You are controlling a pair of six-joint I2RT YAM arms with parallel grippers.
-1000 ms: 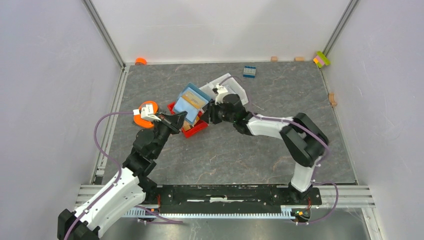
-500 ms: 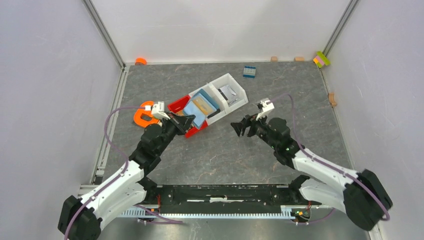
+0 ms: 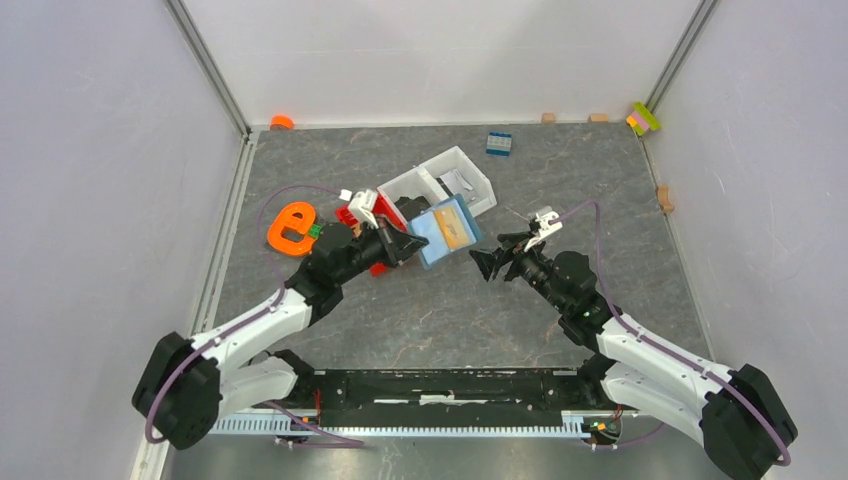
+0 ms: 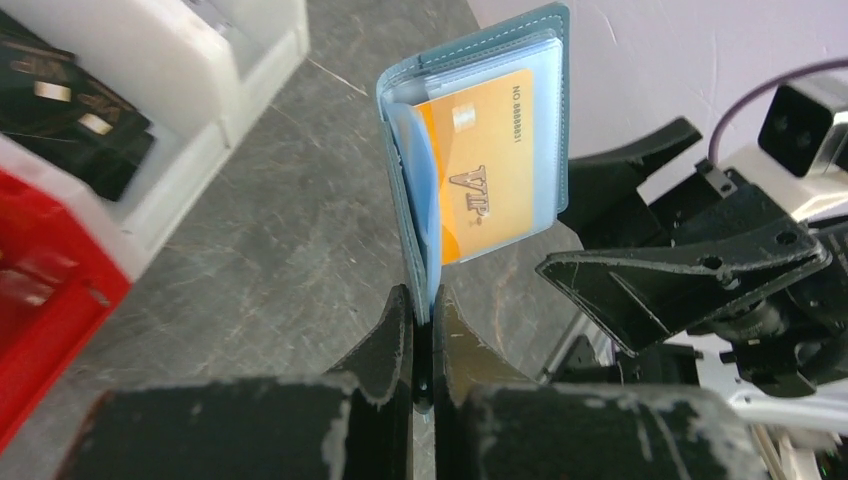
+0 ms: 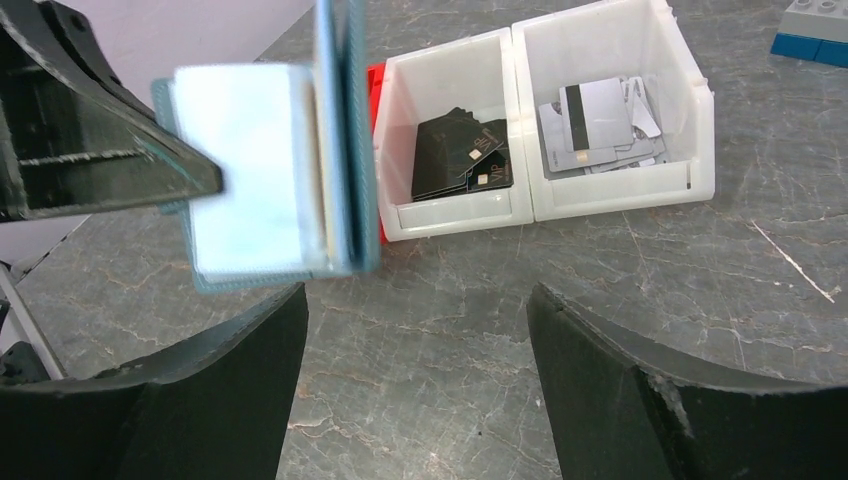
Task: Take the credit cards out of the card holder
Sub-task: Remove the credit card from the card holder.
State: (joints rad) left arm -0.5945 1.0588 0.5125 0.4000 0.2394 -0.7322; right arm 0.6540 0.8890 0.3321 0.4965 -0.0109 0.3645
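The left tool, clamped on the card holder, has lifted it toward the wide-open right tool; next, that tool should pinch out the credit card.

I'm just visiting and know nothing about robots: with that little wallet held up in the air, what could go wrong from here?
The left hand pinches the holder only at one edge, so a tug from the open right hand might twist it or pull it free. The orange card sits inside a clear sleeve, so sleeve and card may get grabbed together. Held in the air, a freed card could drop outside the white bin.
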